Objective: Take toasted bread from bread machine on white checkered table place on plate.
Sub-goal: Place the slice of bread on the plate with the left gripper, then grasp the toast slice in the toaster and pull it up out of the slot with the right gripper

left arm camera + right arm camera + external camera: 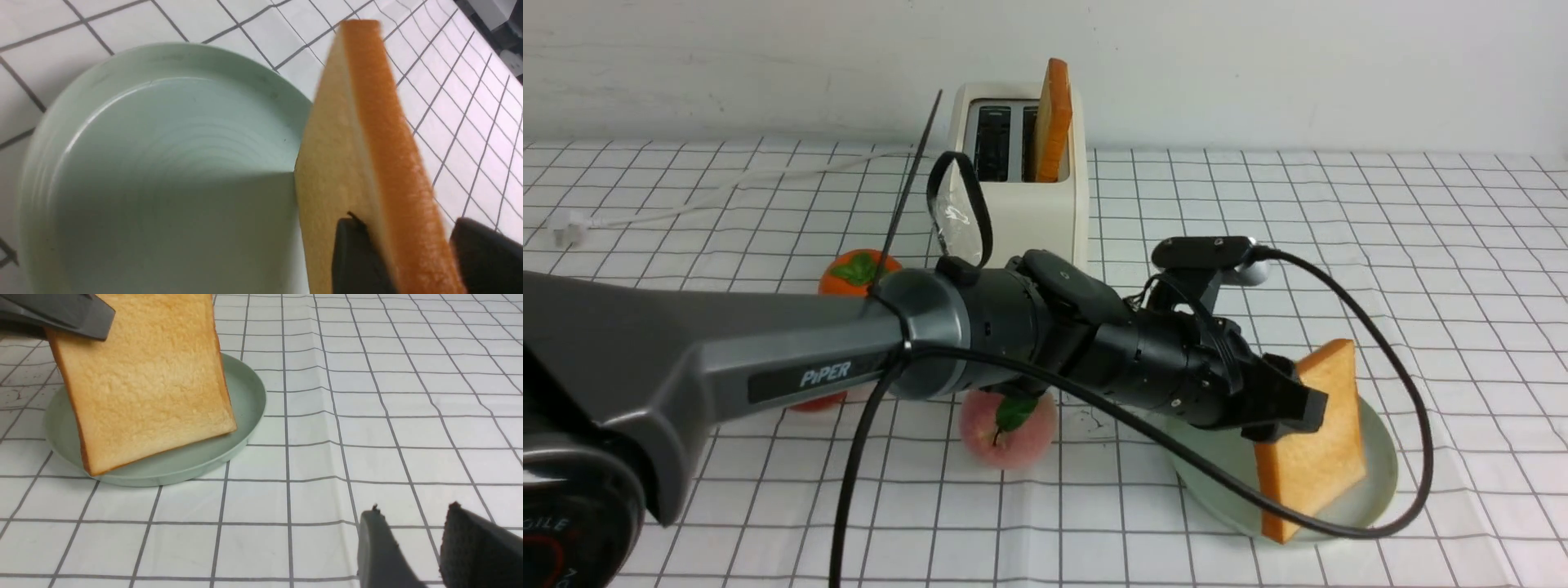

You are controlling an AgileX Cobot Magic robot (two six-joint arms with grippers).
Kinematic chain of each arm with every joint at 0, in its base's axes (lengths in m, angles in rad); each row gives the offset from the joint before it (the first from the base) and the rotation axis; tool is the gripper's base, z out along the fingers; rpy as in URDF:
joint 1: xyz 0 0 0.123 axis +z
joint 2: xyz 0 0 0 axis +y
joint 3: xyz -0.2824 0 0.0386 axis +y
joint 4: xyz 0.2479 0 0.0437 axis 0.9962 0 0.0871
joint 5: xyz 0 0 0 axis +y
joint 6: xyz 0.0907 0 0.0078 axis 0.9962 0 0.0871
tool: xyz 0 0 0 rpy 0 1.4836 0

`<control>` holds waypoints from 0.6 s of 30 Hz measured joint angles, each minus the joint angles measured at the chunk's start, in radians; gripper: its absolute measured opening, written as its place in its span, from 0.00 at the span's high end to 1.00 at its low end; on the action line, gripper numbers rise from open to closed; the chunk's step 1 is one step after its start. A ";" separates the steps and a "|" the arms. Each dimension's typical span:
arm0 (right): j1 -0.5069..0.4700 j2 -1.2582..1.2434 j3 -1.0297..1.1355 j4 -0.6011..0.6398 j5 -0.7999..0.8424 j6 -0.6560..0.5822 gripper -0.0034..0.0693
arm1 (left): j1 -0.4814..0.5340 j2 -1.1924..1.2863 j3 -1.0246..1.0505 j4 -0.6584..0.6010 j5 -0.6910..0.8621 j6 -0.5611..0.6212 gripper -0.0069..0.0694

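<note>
Toasted bread (pixel 1319 433) tilts over your plate (pixel 1376 457) between the left gripper's (pixel 408 223) fingers, grip impossible to tell; your right gripper (pixel 412 512) is open.

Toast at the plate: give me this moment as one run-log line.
left gripper: slice between fingers, grip unclear | slice: tilted over plate | other slice: in toaster | right gripper: open

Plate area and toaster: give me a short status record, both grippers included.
slice at plate: steeply tilted, over plate
left gripper: fingers either side of that slice; grip or release unclear
right gripper: open, nothing between fingers
toaster: second slice upright in right-hand slot; left-hand slot empty
task: unfinished, second slice not on plate
</note>
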 joint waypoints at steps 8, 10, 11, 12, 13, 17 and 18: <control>0.000 0.000 0.000 0.000 0.000 0.000 0.62 | 0.000 -0.136 0.002 0.079 -0.056 0.001 0.17; 0.000 0.000 0.000 0.000 0.000 0.000 0.62 | 0.000 -0.197 0.002 0.120 -0.090 0.001 0.16; 0.000 0.000 0.000 0.000 0.000 0.000 0.62 | 0.000 -0.220 0.002 0.134 -0.101 0.001 0.16; 0.000 0.000 0.000 0.000 0.000 0.000 0.62 | 0.000 -0.249 0.002 0.150 -0.113 0.001 0.16; 0.000 0.000 0.000 0.000 0.000 0.000 0.62 | 0.000 -0.261 0.002 0.159 -0.117 0.001 0.16; 0.000 0.000 0.000 0.000 0.000 0.000 0.62 | 0.000 -0.372 0.002 0.203 -0.119 0.001 0.27; 0.000 0.000 0.000 0.000 0.000 0.000 0.62 | 0.000 -0.408 0.002 0.221 -0.107 0.001 0.37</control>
